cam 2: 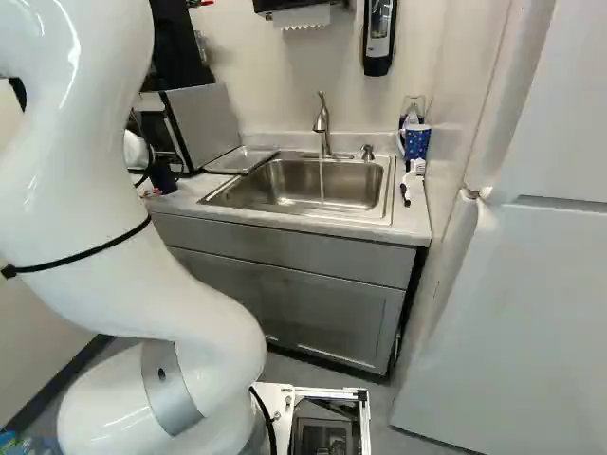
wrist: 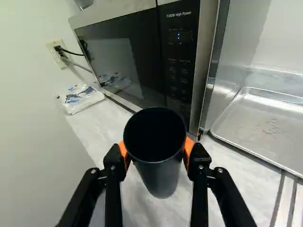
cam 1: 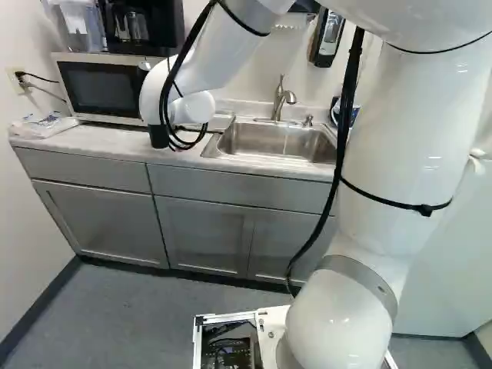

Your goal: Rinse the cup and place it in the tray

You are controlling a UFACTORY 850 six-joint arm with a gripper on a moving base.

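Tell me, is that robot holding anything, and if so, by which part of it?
Yes: its gripper holds the dark cup by the outer wall near the rim, between two orange pads.

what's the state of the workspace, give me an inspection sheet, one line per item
surface: pale counter with a steel sink set in
job's things: dark cup over the counter, mouth up, base contact unclear; metal tray between microwave and sink; faucet running a thin stream into the sink
clutter: plastic bag by the microwave; blue mug and brush beyond the sink
gripper: shut on the cup, orange pads either side
cables: cords at the wall outlet; black cable strapped along the arm
surroundings: tall white unit right of the counter in the right base view
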